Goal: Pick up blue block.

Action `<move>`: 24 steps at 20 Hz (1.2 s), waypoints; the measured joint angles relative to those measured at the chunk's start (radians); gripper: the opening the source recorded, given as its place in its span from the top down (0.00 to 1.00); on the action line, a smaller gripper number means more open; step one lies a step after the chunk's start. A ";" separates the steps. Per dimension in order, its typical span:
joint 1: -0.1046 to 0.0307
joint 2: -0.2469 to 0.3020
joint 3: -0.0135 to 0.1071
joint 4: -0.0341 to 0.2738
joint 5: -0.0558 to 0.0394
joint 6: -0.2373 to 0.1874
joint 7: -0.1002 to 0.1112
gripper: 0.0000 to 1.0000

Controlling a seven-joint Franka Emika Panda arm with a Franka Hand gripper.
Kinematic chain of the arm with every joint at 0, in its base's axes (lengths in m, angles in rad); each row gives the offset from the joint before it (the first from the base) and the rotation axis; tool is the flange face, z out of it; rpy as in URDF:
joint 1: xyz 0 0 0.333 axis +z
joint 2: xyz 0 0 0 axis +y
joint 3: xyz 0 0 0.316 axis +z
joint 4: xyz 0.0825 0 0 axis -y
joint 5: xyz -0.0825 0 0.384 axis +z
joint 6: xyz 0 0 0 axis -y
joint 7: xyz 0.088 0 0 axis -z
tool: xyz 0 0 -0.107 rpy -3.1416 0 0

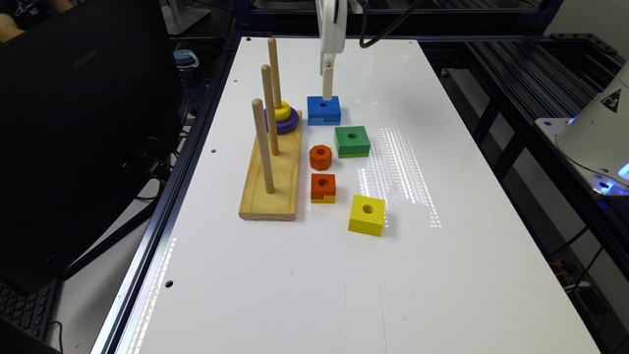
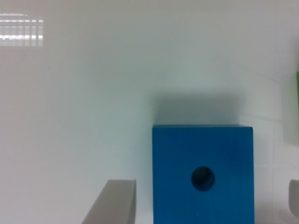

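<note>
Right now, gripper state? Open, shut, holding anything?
Gripper: open, fingers either side of the blue block, not yet closed on it; holding nothing.

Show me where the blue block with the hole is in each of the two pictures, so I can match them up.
Exterior view: the blue block sits on the white table at the far end of the row of blocks, just under the gripper.
Wrist view: the blue block is seen from above, between the two grey fingers.
Shared landmark: the green block, its neighbour, shows as a green sliver at the picture's edge.
</note>
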 joint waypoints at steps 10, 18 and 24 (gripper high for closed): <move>0.000 0.014 0.000 0.001 -0.0018 0.004 0.000 0.00; 0.000 0.023 -0.001 0.002 -0.0028 0.007 0.001 0.00; 0.000 0.066 -0.005 0.004 -0.0107 0.051 0.004 0.00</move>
